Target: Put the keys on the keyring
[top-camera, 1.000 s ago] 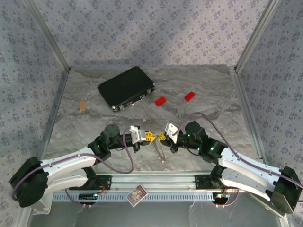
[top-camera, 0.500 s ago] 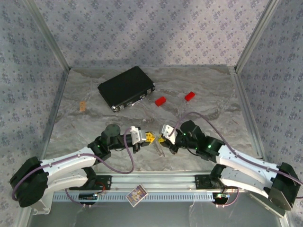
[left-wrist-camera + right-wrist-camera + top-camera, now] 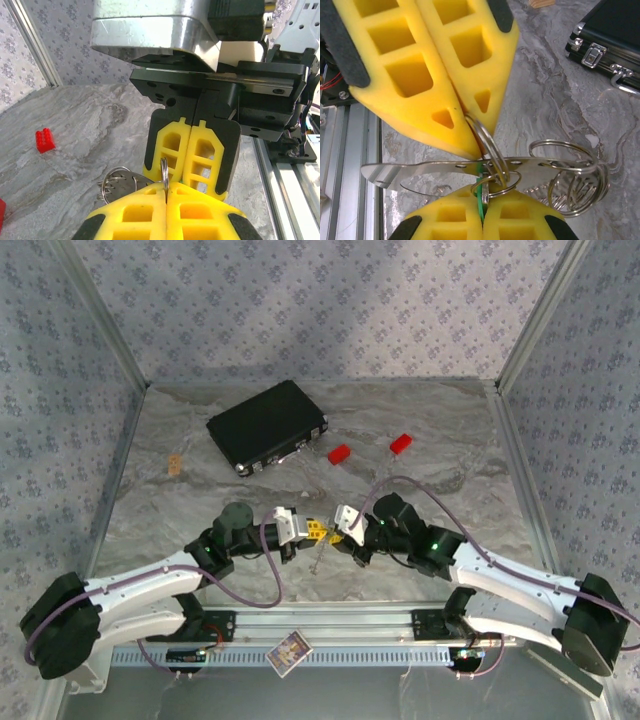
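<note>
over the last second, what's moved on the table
The right fingers slid left toward the left fingers, and the keyring dangling between them shifted left too. Both stay shut on it. The left fingers, black case and red blocks are unmoved.

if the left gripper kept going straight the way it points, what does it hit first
The right gripper's fingers, tip to tip just ahead of the left gripper; only the ring it pinches stands between. Gap seems tiny.

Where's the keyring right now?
In the top view, the keyring is at the near centre of the table, pinched between the tips of the left claw and the right claw, which face each other.
</note>
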`<state>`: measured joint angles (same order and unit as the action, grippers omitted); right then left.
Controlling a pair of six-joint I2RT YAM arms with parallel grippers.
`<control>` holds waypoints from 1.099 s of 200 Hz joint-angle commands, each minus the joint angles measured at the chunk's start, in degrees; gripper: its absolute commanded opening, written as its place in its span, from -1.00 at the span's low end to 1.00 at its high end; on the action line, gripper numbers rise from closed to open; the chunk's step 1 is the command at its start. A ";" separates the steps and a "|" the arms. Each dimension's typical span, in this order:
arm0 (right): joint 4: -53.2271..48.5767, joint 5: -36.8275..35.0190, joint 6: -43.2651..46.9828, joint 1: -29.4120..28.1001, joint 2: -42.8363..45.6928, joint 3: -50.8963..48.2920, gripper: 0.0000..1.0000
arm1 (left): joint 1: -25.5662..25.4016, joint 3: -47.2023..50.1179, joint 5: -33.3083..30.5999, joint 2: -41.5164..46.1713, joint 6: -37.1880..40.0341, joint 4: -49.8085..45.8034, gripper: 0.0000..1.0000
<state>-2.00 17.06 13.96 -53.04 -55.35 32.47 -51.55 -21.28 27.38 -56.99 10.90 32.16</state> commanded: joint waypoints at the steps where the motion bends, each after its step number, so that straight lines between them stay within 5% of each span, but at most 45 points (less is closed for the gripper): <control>1: 4.99 -0.92 -0.29 -0.29 1.91 1.94 -1.00 | -0.22 -0.78 0.33 0.65 0.73 0.50 -1.00; 87: -8.04 2.75 3.53 -1.23 -6.87 7.52 -1.00 | -0.24 -1.40 0.14 -0.04 1.40 0.40 -1.00; 220: -0.57 -5.13 2.58 -0.34 5.42 3.12 -1.00 | -0.29 -1.22 -0.31 0.28 2.10 -1.70 -1.00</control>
<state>-6.24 12.80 16.12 -53.39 -52.01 34.74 -51.51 -21.34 27.09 -57.04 11.94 31.42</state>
